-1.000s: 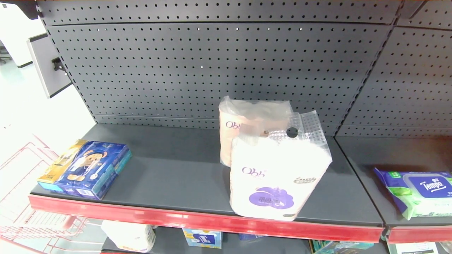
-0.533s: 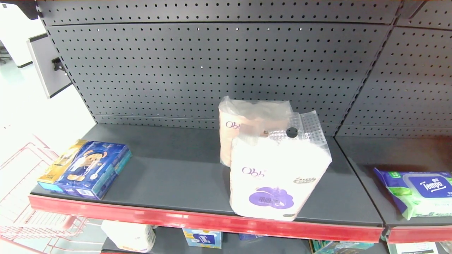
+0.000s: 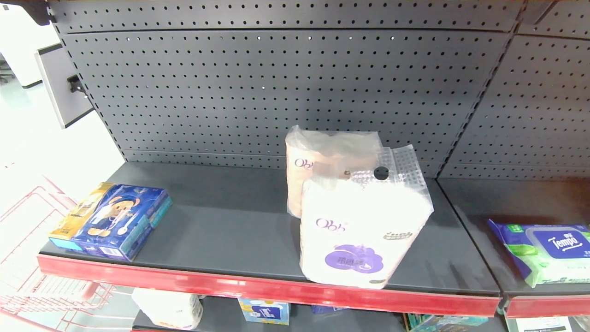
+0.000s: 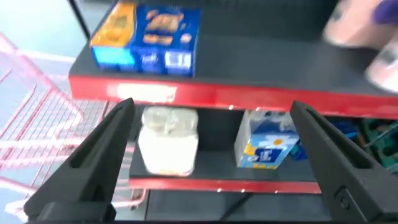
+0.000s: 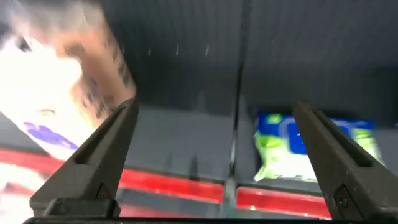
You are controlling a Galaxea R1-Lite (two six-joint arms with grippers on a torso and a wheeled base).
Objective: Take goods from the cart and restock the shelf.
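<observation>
While aimed at the shelf (image 3: 230, 221), the left gripper (image 4: 211, 155) and right gripper (image 5: 214, 155) are spread. The blocky tissue pack (image 3: 364, 230) is plastic-wrapped.

Bright store light, floor (image 3: 27, 138) blown out white, glare on tissue pack (image 3: 364, 221) wrap, same pack smeared beyond right gripper (image 5: 214, 104) jaws, perhaps motion blur.

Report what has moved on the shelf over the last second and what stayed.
Nothing visibly moved, and nothing was grasped or released. On the shelf, the white tissue pack stands in front of the pink tissue pack as before, the blue box lies at the left end, and the wet wipes pack rests on the section to the right.
</observation>
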